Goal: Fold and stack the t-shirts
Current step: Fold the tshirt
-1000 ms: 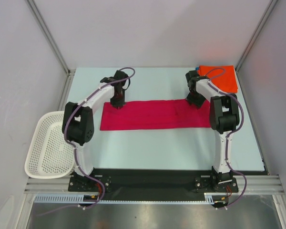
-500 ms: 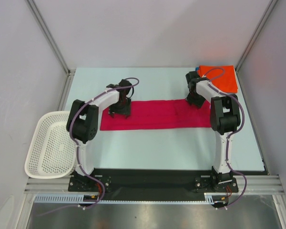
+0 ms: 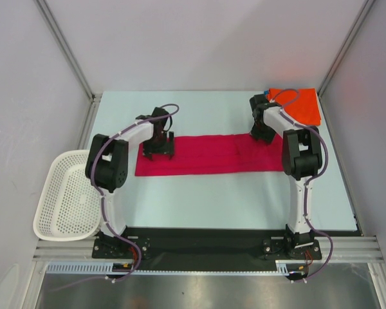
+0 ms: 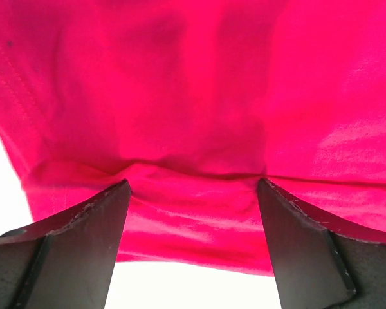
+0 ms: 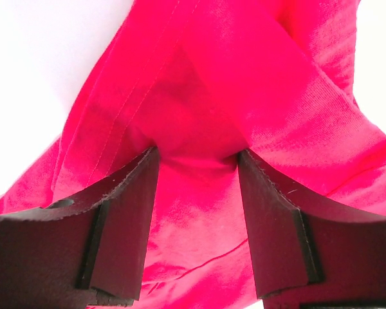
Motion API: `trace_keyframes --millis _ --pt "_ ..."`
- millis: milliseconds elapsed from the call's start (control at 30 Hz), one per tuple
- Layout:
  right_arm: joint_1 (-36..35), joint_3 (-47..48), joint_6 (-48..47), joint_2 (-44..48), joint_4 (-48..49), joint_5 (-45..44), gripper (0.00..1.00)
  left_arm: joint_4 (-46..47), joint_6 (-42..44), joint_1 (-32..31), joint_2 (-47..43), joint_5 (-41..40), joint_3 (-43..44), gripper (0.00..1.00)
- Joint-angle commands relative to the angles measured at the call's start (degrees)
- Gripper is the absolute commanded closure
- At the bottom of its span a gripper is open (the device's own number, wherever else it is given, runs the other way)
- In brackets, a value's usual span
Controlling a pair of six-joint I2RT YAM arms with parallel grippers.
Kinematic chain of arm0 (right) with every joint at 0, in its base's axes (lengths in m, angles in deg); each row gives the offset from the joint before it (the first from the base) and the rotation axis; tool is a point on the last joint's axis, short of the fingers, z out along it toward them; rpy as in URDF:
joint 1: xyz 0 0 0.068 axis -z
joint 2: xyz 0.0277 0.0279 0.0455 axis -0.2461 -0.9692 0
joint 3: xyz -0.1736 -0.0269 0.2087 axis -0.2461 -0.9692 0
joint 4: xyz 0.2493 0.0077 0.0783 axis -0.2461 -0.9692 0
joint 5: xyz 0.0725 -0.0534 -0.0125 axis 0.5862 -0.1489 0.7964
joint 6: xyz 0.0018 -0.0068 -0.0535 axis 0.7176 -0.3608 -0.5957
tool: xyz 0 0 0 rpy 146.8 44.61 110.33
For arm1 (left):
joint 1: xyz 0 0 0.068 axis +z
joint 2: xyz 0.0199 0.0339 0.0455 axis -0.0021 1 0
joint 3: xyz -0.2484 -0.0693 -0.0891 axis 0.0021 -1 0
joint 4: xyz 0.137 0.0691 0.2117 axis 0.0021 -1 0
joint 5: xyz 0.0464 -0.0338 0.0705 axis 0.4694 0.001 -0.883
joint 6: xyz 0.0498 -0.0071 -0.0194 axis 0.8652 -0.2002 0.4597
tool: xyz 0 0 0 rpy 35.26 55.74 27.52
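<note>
Overhead view of a pale table [image 3: 231,199] with 2 robot arms bolted at its near edge. Across the middle, a crimson t-shirt [image 3: 212,154], folded into 1 long flat band running left to right. At the far right corner, an orange t-shirt [image 3: 303,108], folded into a small rough rectangle, lying apart from the crimson band. Off the table's left edge, a white perforated basket [image 3: 58,193].

Left gripper [image 3: 159,153] down over the left end of the crimson band, jaws spread wide, nothing pinched. From its wrist camera: both dark fingertips [image 4: 109,206] at the cloth surface, contact hard to tell, with a low wrinkle of crimson fabric lying loose between them.

Right gripper [image 3: 262,134] at the band's far right corner, near the orange t-shirt. From its wrist camera: jaws partly closed on a bunched fold of crimson cloth, seam lines and creases drawn in toward the gap, fabric filling the space between both fingers [image 5: 125,212].
</note>
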Motion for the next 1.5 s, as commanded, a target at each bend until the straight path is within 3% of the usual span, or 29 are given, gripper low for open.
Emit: trace_keyframes --millis 0,267,433,733,933,1067,1233,1467 --pt "-2.2 3.1 -1.6 -6.1 1.0 3.1 0.41 -1.8 0.4 3.1 1.5 -0.6 -4.4 0.14" --pt "-6.5 16.1 -5.7 -13.2 -1.1 4.5 0.41 -4.0 0.2 3.5 0.9 8.4 -7.9 0.16" --pt "-9.4 25.1 -9.0 -18.5 -2.1 6.7 0.41 -3.3 -0.7 2.1 -3.2 14.1 -15.4 0.16" --pt "-13.6 39.0 -11.6 -26.9 -2.1 14.7 0.41 -0.8 -5.6 -9.8 -7.8 28.1 -24.6 0.17" --pt "-14.4 40.2 -11.9 -26.0 -0.5 18.7 0.41 0.8 -10.0 -19.6 -7.6 34.8 -21.9 0.17" --pt "-14.0 40.1 -12.1 -21.5 -0.5 20.0 0.40 0.9 -10.4 -21.3 -10.5 39.2 -17.5 0.17" --pt "-11.5 40.2 -11.8 -15.5 -1.7 23.0 0.38 -6.6 -4.0 -21.5 -12.0 34.7 -7.6 0.16" --pt "-4.7 39.4 -11.0 -4.3 -6.4 29.6 0.29 -2.9 0.6 -21.8 -17.3 32.4 1.0 0.14"
